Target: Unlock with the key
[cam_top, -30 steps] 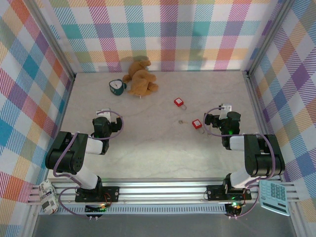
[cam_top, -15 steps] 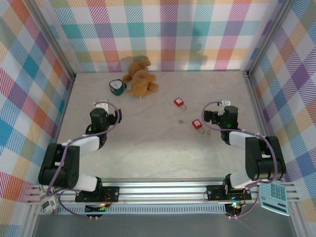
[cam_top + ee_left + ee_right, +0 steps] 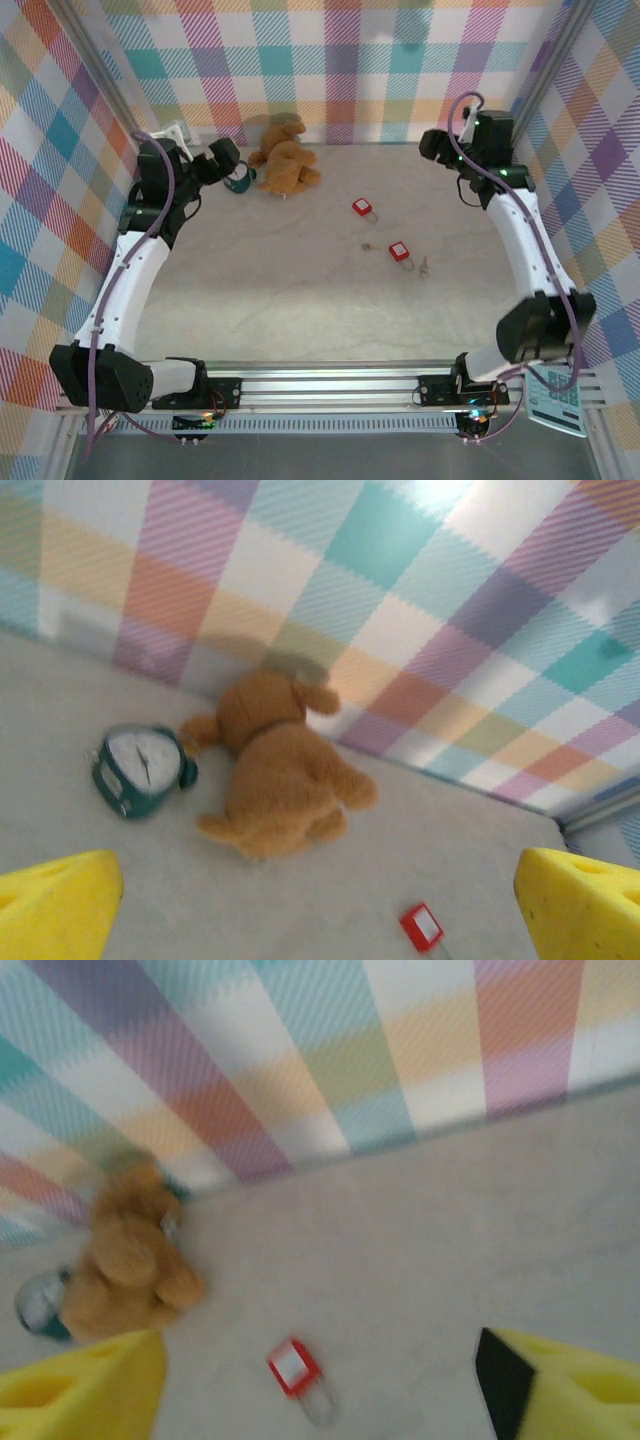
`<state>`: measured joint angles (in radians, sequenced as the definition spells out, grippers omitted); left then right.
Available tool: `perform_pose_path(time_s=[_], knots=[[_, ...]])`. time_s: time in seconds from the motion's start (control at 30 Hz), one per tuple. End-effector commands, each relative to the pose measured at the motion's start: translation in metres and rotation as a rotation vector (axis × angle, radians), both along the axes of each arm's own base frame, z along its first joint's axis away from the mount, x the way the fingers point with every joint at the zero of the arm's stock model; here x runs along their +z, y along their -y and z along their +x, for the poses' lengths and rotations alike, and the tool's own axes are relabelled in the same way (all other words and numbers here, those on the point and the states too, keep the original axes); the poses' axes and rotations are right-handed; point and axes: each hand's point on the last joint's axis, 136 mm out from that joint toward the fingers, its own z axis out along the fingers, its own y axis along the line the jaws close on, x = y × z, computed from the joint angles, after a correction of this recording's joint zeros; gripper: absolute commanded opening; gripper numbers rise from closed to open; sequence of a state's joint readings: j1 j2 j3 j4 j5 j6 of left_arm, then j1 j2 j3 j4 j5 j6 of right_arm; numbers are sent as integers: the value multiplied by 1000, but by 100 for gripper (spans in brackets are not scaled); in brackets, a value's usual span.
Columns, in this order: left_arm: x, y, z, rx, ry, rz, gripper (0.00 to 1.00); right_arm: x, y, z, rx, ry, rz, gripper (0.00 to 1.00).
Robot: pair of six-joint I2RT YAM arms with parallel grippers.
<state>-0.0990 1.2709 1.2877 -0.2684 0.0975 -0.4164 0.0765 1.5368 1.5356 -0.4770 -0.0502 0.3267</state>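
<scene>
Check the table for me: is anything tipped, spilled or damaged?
Only small things. The green alarm clock seems to lie tipped, face up, beside the brown plush toy, which sprawls near the back wall. The farther red padlock and the nearer red padlock lie flat, apart. No spill or damage shows.
</scene>
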Motion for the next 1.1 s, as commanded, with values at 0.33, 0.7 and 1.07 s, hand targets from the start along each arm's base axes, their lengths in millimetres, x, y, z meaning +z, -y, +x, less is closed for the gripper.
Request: perform_pose_path(time_s=[0.33, 0.7, 1.07], knots=[[-156, 54, -50, -231, -580, -271, 77, -211, -45, -75, 280, -768, -229, 64], [-199, 78, -116, -295, -655, -215, 78, -252, -47, -97, 310, -900, -341, 66], [-208, 83, -128, -303, -658, -235, 78, -268, -55, -96, 336, -937, -377, 65]])
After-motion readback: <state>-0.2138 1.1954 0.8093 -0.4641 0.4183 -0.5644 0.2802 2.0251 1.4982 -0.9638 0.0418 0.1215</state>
